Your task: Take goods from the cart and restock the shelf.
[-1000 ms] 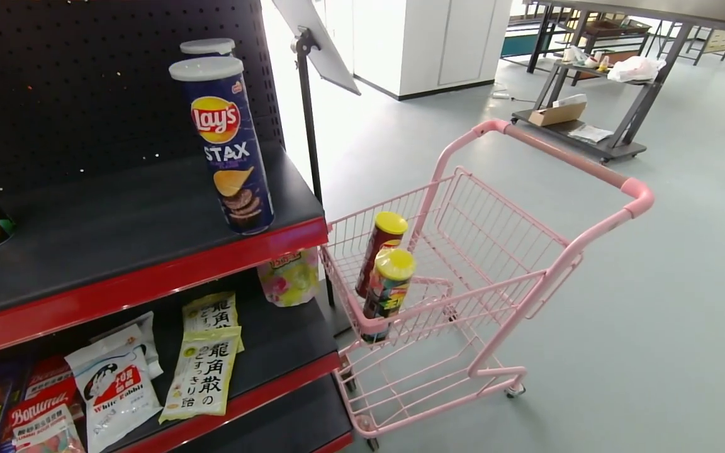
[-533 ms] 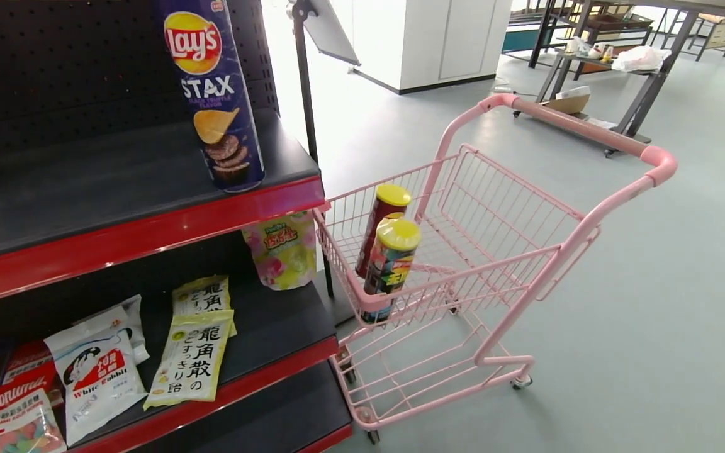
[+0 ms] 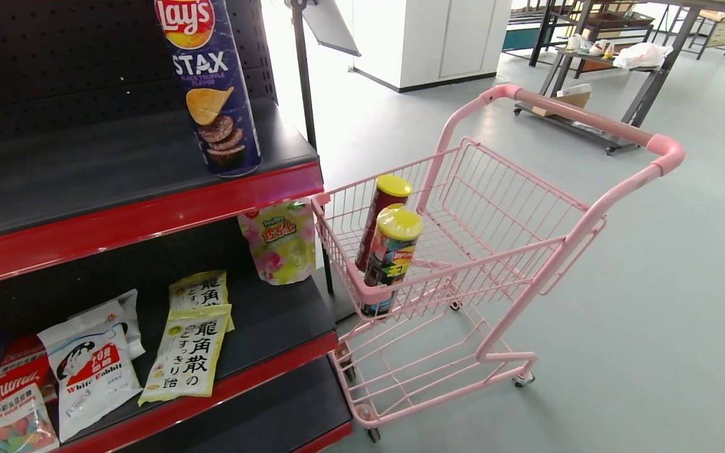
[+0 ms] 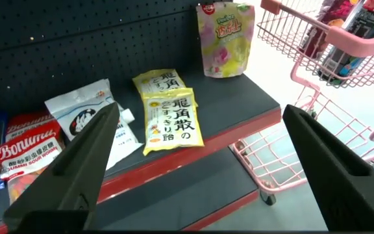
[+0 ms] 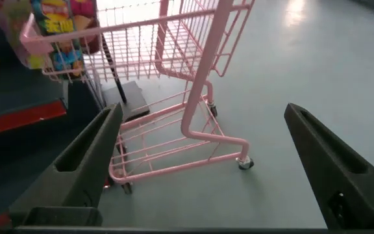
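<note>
The left hand (image 4: 200,112) is seen released, its two dark fingers (image 4: 70,172) spread wide with nothing between them, and it is held low in front of the lower shelf board (image 4: 239,107). The right hand (image 5: 203,110) is likewise released and empty, and is held above the grey floor (image 5: 291,58) beside the pink cart (image 3: 589,220). Two goods are found standing in the basket's front corner, the one nearest the shelf: a can with a yellow lid and a multicoloured label (image 3: 391,261), set against the front rim, and a red can with a yellow lid (image 3: 381,214) just behind it, leaning slightly and touching the first. The rest of the basket's wire floor is bare. The cart is parked just beside the right end of the black shelf with red edges (image 3: 117,220). On the upper board a tall dark-blue chip can (image 3: 211,94) is stood upright near the right front corner. On the lower board two yellow-green flat packets (image 3: 189,355) are laid overlapping, a white packet (image 3: 89,371) is laid to their left, and a red packet (image 3: 4,393) is placed further left. A pink-and-yellow pouch (image 3: 281,242) is propped upright at the board's right end, close to the cart's rim.
</note>
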### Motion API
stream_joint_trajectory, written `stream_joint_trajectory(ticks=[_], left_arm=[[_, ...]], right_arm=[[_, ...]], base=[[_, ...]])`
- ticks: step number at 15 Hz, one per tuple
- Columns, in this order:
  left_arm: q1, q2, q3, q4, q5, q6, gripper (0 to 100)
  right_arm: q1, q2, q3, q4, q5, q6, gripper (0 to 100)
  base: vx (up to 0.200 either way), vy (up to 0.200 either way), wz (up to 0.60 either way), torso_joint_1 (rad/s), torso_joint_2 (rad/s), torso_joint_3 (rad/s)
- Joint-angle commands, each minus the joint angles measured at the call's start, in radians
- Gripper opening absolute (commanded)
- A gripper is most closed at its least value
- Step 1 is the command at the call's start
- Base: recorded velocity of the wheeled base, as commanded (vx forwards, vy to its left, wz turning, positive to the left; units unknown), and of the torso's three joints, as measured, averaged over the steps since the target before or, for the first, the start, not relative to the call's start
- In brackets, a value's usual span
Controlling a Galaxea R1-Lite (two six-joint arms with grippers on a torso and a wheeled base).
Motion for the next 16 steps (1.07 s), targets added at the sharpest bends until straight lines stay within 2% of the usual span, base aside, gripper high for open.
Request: stream_joint_trajectory(ticks=[1, 2, 3, 5, 8, 9, 10, 13, 16], left_arm=[[0.000, 0.001, 0.000, 0.000, 0.000, 0.001, 100], [-0.002, 0.001, 0.000, 0.000, 0.000, 0.001, 100], [-0.002, 0.001, 0.000, 0.000, 0.000, 0.001, 100], [-0.002, 0.001, 0.000, 0.000, 0.000, -0.001, 100], [-0.002, 0.001, 0.000, 0.000, 0.000, -0.001, 100], [0.000, 0.001, 0.000, 0.000, 0.000, -0.001, 100], [0.000, 0.001, 0.000, 0.000, 0.000, -0.001, 100], [0.000, 0.001, 0.000, 0.000, 0.000, 0.001, 100], [0.000, 0.001, 0.000, 0.000, 0.000, -0.001, 100]], right_arm=[[0.075, 0.720, -0.695, -0.003, 0.129, 0.150, 100], [0.139, 0.850, -0.728, -0.037, 0.172, 0.098, 100], [0.171, 0.964, -0.716, -0.129, 0.186, 0.075, 100], [0.205, 1.182, -0.630, -0.347, 0.232, 0.049, 100], [0.233, 1.395, -0.610, -0.500, 0.299, 0.034, 100], [0.259, 1.488, -0.629, -0.580, 0.344, -0.043, 100], [0.279, 1.524, -0.655, -0.583, 0.374, -0.052, 100], [0.331, 1.631, -0.742, -0.589, 0.379, -0.046, 100], [0.380, 1.666, -0.753, -0.591, 0.379, -0.022, 100]], base=[[0.000, 0.000, 0.00, 0.000, 0.00, 0.000], [0.000, 0.000, 0.00, 0.000, 0.00, 0.000], [0.000, 0.000, 0.00, 0.000, 0.00, 0.000], [0.000, 0.000, 0.00, 0.000, 0.00, 0.000], [0.000, 0.000, 0.00, 0.000, 0.00, 0.000], [0.000, 0.000, 0.00, 0.000, 0.00, 0.000], [0.000, 0.000, 0.00, 0.000, 0.00, 0.000], [0.000, 0.000, 0.00, 0.000, 0.00, 0.000], [0.000, 0.000, 0.00, 0.000, 0.00, 0.000]])
